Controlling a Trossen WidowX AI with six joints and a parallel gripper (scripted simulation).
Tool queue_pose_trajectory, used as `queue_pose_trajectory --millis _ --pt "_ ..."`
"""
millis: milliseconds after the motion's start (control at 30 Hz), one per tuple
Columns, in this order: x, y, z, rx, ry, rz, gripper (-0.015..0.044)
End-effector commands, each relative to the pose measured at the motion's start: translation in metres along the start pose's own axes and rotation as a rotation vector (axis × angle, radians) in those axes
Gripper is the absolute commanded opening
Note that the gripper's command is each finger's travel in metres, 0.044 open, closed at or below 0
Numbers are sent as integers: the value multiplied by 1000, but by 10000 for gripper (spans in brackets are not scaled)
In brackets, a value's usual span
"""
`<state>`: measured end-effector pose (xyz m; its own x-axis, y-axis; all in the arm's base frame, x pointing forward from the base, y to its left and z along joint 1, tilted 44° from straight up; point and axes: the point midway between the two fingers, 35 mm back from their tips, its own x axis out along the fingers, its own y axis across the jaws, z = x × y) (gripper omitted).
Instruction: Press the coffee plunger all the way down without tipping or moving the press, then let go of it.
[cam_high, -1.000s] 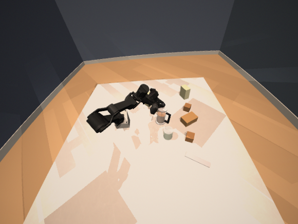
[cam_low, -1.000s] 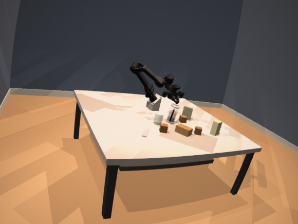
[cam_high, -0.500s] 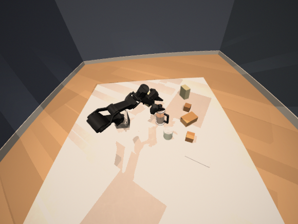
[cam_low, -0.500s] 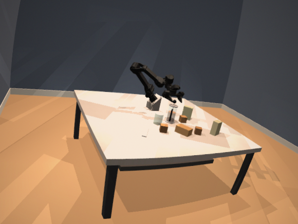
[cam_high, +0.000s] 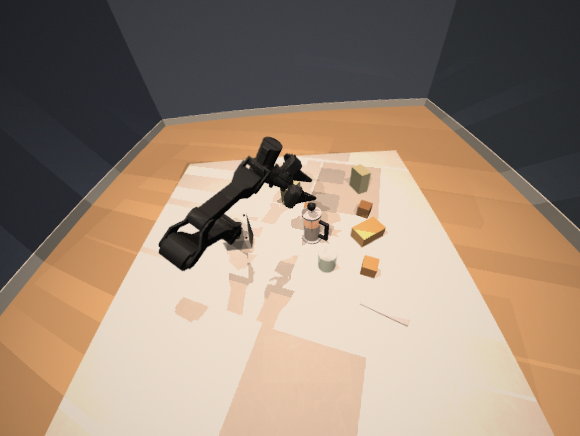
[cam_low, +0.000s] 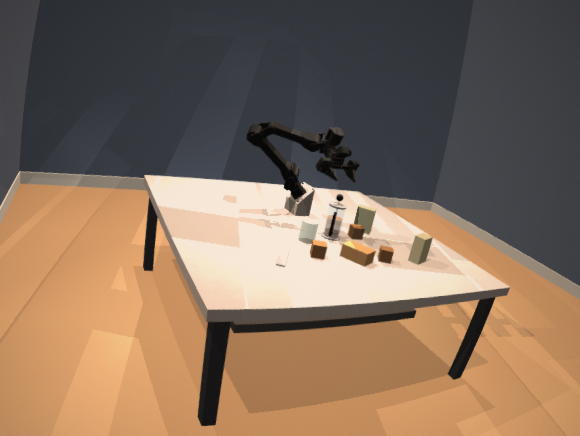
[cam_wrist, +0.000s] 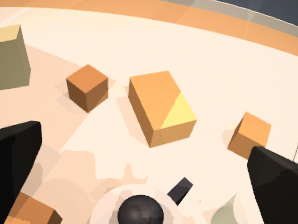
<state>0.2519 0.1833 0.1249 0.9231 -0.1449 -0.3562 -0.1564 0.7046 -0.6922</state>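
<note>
Gripper (cam_low: 340, 171) released and empty above press (cam_low: 334, 221), mid-table left of blocks; presumably fragile, slick glass, top-heavy, so contact only at knob (cam_wrist: 140, 216), straight down.

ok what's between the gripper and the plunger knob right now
Nothing. In the exterior view the open gripper hangs above the plunger knob with bare air between; the wrist view shows its fingers spread wide.
</note>
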Motion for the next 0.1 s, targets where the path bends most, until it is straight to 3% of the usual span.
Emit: queue_pose_trajectory --millis 0,67 --pt "-6 -4 5 5 -2 -9 440" --pt "-6 -4 5 5 -2 -9 440"
